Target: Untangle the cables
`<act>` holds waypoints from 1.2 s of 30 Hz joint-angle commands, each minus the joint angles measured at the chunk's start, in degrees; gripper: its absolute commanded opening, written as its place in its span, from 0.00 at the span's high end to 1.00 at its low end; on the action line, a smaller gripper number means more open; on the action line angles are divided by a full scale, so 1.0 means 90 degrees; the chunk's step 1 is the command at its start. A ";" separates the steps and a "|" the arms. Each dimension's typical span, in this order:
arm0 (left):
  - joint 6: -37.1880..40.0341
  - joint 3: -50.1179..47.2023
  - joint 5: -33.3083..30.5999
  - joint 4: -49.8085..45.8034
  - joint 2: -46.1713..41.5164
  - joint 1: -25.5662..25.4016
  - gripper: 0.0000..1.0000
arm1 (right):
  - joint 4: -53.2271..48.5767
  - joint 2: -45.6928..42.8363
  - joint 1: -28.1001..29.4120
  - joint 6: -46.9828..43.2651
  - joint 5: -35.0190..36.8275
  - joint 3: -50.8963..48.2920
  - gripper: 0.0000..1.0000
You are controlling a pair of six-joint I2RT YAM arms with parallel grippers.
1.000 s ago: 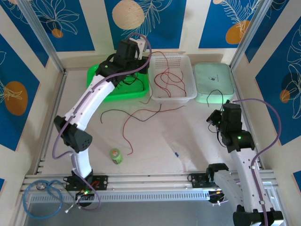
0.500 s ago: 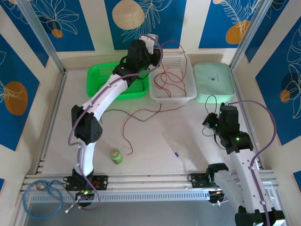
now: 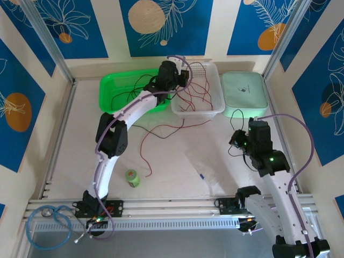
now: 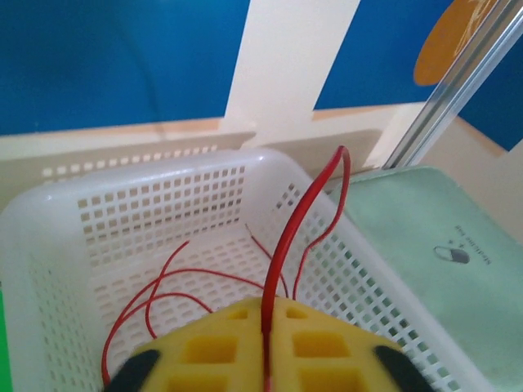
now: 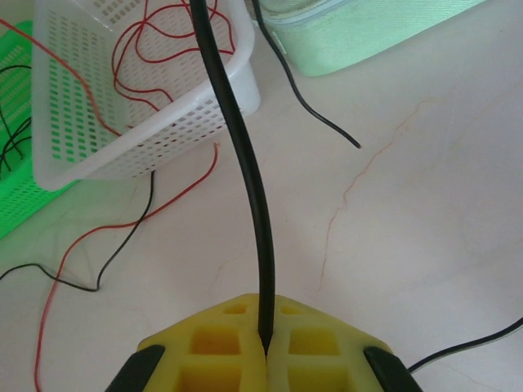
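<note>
Over the white basket [image 3: 213, 111] hangs my left gripper [image 3: 180, 80], its yellow pads [image 4: 319, 343] shut on a red cable [image 4: 296, 224] that arches up and drops into the basket [image 4: 163, 167]. Several more red cables [image 3: 196, 94] lie inside. At the right, my right gripper [image 3: 237, 142] is shut on a black cable [image 5: 238, 151] that rises from between its pads [image 5: 221, 343]. On the table lie a loose red cable [image 3: 144, 146] and a black cable [image 3: 144, 129], crossing each other. Black cables [image 3: 129, 92] lie in the green tray [image 3: 110, 86].
A mint-green pouch [image 3: 245, 94] sits right of the basket, with the end of the held black cable hanging near it. A small green bottle [image 3: 132, 178] and a clear plastic bag [image 3: 207, 172] lie on the near table. A light-blue hose [image 3: 51, 219] coils by the front rail.
My left arm swung right from the green tray to above the white basket, carrying the red cable. My right gripper shifted slightly left, still holding the black cable.
</note>
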 commanded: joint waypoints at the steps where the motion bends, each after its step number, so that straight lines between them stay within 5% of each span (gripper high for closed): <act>1: -0.0075 0.0127 -0.0060 0.0071 0.0208 0.0030 0.80 | -0.0138 -0.0072 0.0133 -0.0117 -0.0268 0.0556 1.00; 6: -0.0105 0.0239 0.0236 -0.0171 0.0345 0.0030 0.51 | -0.0163 0.0271 0.0344 -0.0345 -0.0826 0.1368 1.00; 14: 0.0205 0.0215 0.0262 -0.0531 -0.0140 0.0030 0.27 | 0.0242 0.1268 0.0883 -0.0722 -0.1548 0.2576 1.00; 22: 0.0860 -0.0808 -0.0376 -0.0813 -0.1793 0.0031 0.01 | 0.1160 0.2478 0.1091 -0.0904 -0.2311 0.3352 1.00; 36: 0.1099 -0.3259 -0.3650 -0.2865 -0.5085 0.0030 0.00 | 0.2754 0.5450 0.1724 -0.1587 -0.3288 0.5378 1.00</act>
